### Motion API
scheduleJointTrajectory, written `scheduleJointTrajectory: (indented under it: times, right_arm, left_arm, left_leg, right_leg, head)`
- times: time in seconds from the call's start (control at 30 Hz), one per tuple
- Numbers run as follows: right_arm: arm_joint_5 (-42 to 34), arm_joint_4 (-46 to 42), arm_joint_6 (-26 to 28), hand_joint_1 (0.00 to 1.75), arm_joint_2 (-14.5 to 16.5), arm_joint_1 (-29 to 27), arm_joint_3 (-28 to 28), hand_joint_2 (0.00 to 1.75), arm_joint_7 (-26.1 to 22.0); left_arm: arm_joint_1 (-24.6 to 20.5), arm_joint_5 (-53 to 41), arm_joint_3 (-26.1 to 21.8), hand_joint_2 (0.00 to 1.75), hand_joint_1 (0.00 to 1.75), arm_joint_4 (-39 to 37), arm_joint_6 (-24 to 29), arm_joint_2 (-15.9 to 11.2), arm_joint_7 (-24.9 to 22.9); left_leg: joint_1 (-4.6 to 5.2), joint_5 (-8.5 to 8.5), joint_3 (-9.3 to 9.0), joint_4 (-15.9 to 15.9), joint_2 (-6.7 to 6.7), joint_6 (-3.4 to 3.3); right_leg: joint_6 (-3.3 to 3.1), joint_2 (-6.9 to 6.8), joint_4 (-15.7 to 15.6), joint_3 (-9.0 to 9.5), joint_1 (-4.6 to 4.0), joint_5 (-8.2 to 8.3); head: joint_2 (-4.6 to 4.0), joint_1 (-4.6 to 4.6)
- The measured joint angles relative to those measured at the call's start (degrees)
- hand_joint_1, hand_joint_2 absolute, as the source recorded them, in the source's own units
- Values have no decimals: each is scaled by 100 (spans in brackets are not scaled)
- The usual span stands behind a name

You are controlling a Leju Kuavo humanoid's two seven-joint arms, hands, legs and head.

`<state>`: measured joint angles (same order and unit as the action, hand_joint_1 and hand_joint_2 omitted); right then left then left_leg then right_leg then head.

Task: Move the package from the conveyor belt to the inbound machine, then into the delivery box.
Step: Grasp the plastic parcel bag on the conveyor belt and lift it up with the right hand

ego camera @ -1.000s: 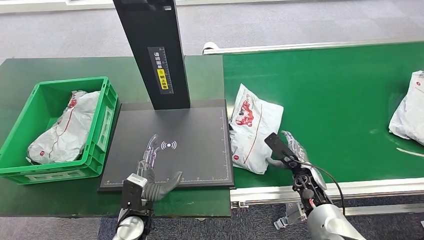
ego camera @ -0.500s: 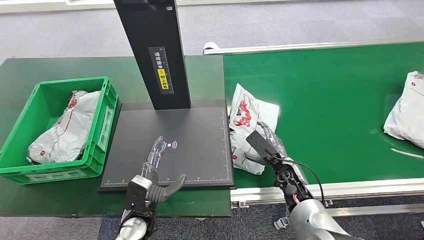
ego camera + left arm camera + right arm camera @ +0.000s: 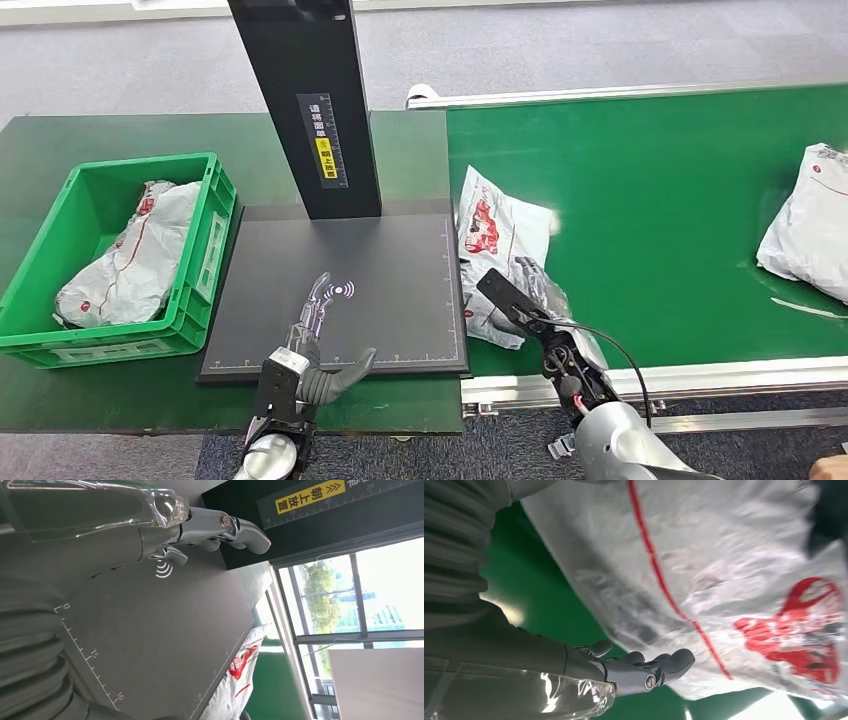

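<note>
Presently the crumpled white plastic mailer package with red printing (image 3: pixel 497 250) lies on the green conveyor belt (image 3: pixel 660 200), at the belt's left end, its left edge just beside the flat black scanning platform of the inbound machine (image 3: pixel 380 290). In the right wrist view the same package (image 3: pixel 724 580) shows a red line and a red logo across its wrinkled surface.

The right hand (image 3: pixel 528 290) is over the near part of the package. In the right wrist view its dark fingers (image 3: pixel 659 667) are bent close together by the package's edge, over the green belt; whether they grip the plastic cannot be told from either view.

The left hand (image 3: pixel 312 330) hovers over the near part of the black platform, fingers extended and apart, thumb out to the side, holding nothing. In the left wrist view its fingers (image 3: pixel 235 527) point past the white wireless symbol (image 3: pixel 163 569) printed on the platform, toward the black column, and ruler markings run along the platform's edges.

A tall black column (image 3: pixel 310 100) rises from the platform's far edge, bearing a yellow-and-white label (image 3: pixel 322 140).

To the left of the platform, on the dark green table (image 3: pixel 60 140), stands the green plastic delivery box (image 3: pixel 205 235), with another white mailer bag (image 3: pixel 135 255) lying inside it. A third white mailer bag (image 3: pixel 810 225) lies at the far right of the belt, well apart from the first.
</note>
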<state>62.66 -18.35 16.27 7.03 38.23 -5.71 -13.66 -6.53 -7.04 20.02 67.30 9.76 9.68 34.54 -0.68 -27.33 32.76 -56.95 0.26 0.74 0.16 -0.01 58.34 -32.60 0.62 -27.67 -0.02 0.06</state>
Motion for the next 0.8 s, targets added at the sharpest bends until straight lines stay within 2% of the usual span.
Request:
scheduleJointTrajectory:
  times: [0.17,0.4,0.67,0.8]
  right_arm:
    - [209,51,21,0,-161,0,198,175,487]
    - [281,113,5,0,-378,12,312,175,879]
    - [160,179,-68,0,-542,13,318,175,925]
    - [-98,205,-141,0,-630,10,241,175,714]
  left_arm:
    - [11,1,0,175,0,26,5,-1,-27]
    - [75,0,0,175,0,96,21,-28,-56]
    - [128,1,0,175,0,135,8,-72,-60]
    - [142,2,11,175,0,133,-8,-110,-60]
  left_leg:
    - [0,0,0,0,-4,0]
    - [0,0,0,0,-8,0]
    - [5,0,-1,-1,-14,-1]
    - [6,0,0,-1,-13,-1]
  right_leg:
    - [0,-1,0,0,0,0]
    - [0,-3,0,2,0,0]
    - [1,-6,-1,3,7,0]
    - [1,-6,0,3,7,0]
  head:
    - [0,-1]
    - [0,-1]
    - [1,-1]
    - [1,-1]
